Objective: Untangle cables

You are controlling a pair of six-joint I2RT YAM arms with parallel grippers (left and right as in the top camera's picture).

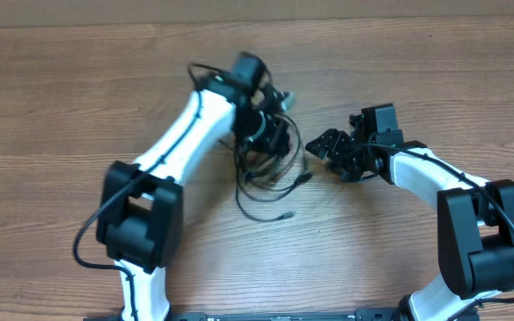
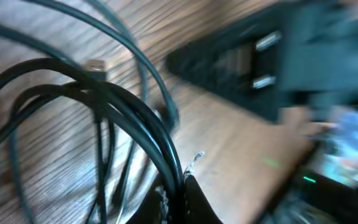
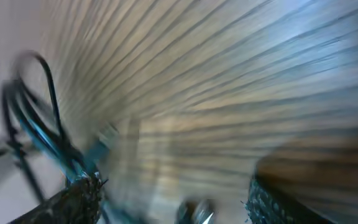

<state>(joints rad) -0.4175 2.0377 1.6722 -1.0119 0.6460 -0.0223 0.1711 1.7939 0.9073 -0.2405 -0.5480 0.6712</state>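
The thin black cables (image 1: 270, 183) are laid in a loose tangle of loops near the middle of the wood-grained bench (image 1: 78, 107), and a small silvery plug tip (image 1: 286, 215) is seen at the near end. The left fingers (image 1: 275, 141) are closed on several glossy strands of the bundle. The right fingers (image 1: 328, 147) are held open just right of the tangle, apart from it. Bare wood is seen on every side, and the bench's far edge is visible at the top of the overhead view.
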